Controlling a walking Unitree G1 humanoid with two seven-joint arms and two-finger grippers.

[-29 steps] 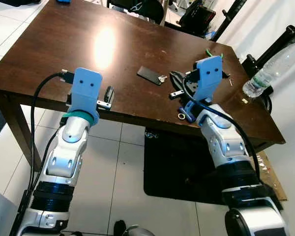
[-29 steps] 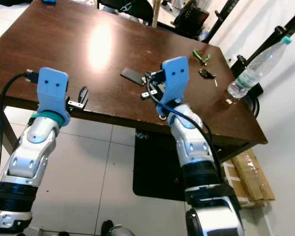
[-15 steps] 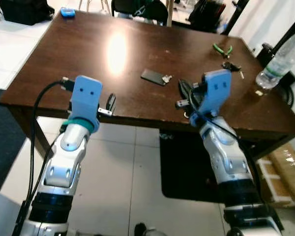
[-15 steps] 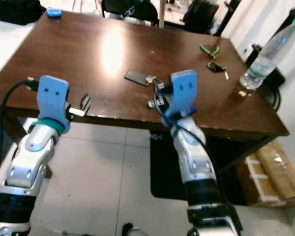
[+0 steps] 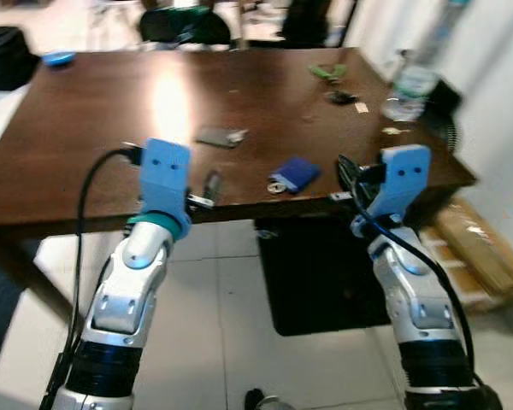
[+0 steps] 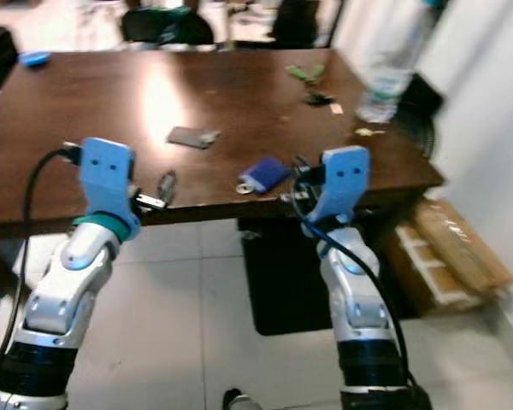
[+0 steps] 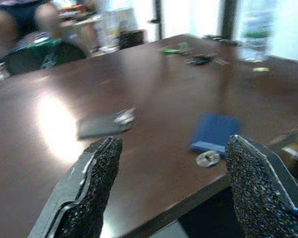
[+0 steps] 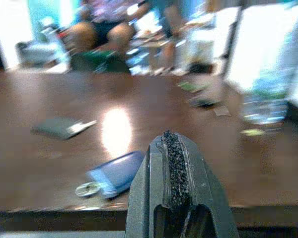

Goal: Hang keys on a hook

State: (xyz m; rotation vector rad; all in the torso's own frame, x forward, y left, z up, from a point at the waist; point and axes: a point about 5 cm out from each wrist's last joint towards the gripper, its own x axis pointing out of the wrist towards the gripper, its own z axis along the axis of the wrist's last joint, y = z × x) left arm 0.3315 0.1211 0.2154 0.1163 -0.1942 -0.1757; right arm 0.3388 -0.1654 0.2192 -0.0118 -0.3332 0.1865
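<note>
Since the earlier frame my camera has swung right: the blue key fob (image 5: pixel 296 172) lies on the counter (image 5: pixel 85 128) between my arms, nearer the right gripper (image 5: pixel 349 175), fingers together, than the left gripper (image 5: pixel 209 186), fingers apart.

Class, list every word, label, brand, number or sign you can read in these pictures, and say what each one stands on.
No text can be read anywhere.
Bottle: its label is too blurred to read.
Blue fob: no marking to be made out.
Dark card on the table: no print can be made out.
Left gripper and right gripper: their blue housings show no lettering.
</note>
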